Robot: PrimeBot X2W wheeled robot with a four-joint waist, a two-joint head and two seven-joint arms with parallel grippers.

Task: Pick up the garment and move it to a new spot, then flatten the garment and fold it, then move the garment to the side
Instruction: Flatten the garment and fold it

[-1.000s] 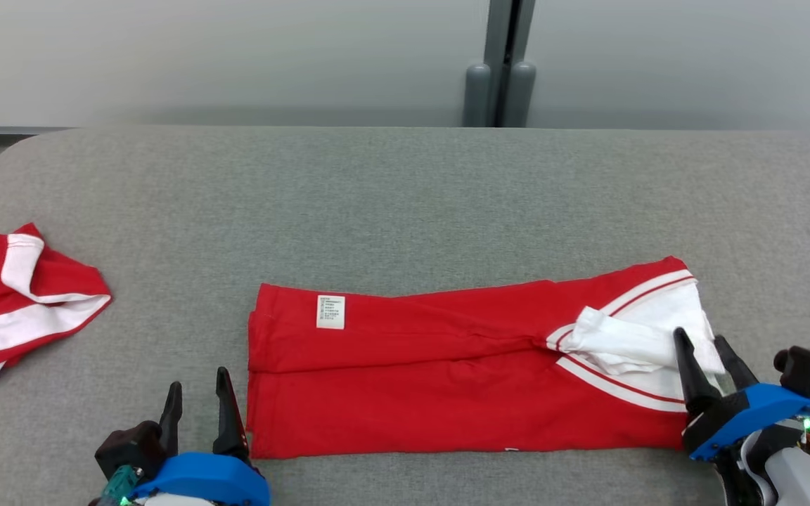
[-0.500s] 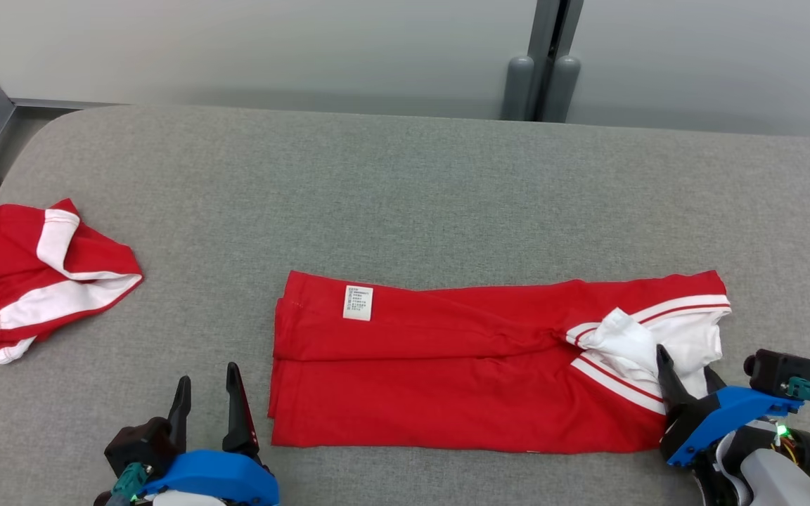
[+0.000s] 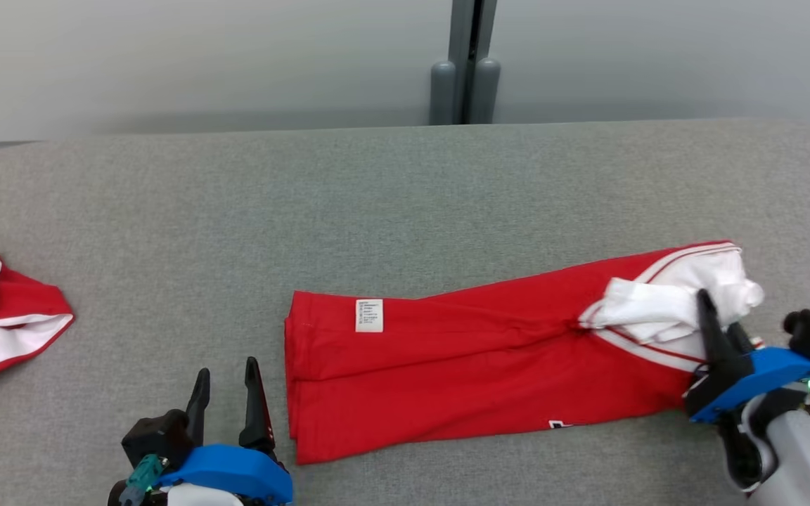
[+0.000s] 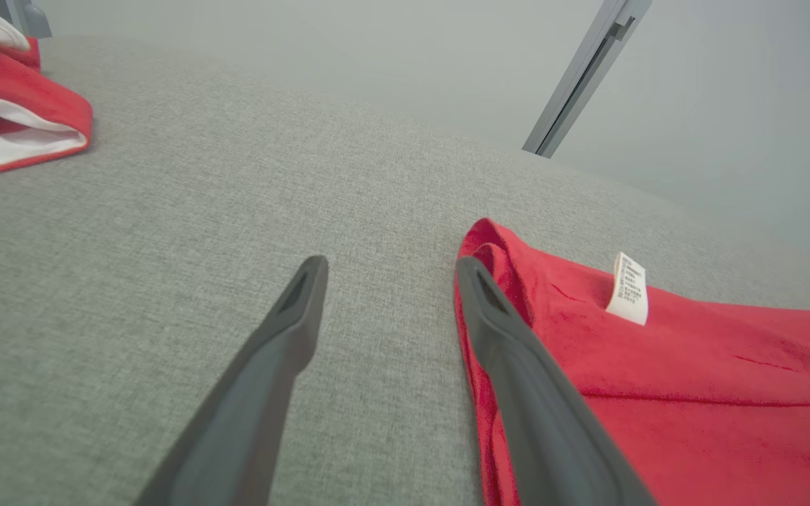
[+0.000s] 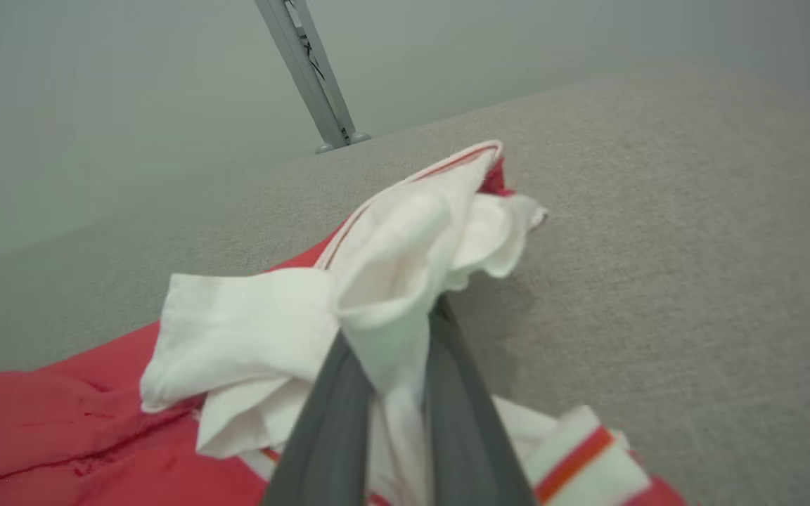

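**Q:** Where is the garment (image 3: 475, 372) lying?
**A:** It is lying lengthwise on the grey table (image 3: 377, 197), folded into 1 long red strip, with its care label (image 3: 369, 315) facing up near the left end. A second red-and-white garment (image 3: 4, 316) is sitting well apart, at the table's left edge.

**Q:** What are the 2 grippers doing?
**A:** The right gripper (image 5: 391, 330) is pinching the bunched white fabric (image 5: 405, 246) at the strip's right end, its jaws clenched on that cloth, which is sitting raised above the table. The left gripper (image 4: 392, 263) is hovering with its jaws spread wide and grasping nothing, 1 finger just beside the strip's left edge.

**Q:** Why this arrangement?
**A:** Probably the right end is being gripped for carrying over toward the left, making the next fold. The left gripper is standing ready to steady its end.
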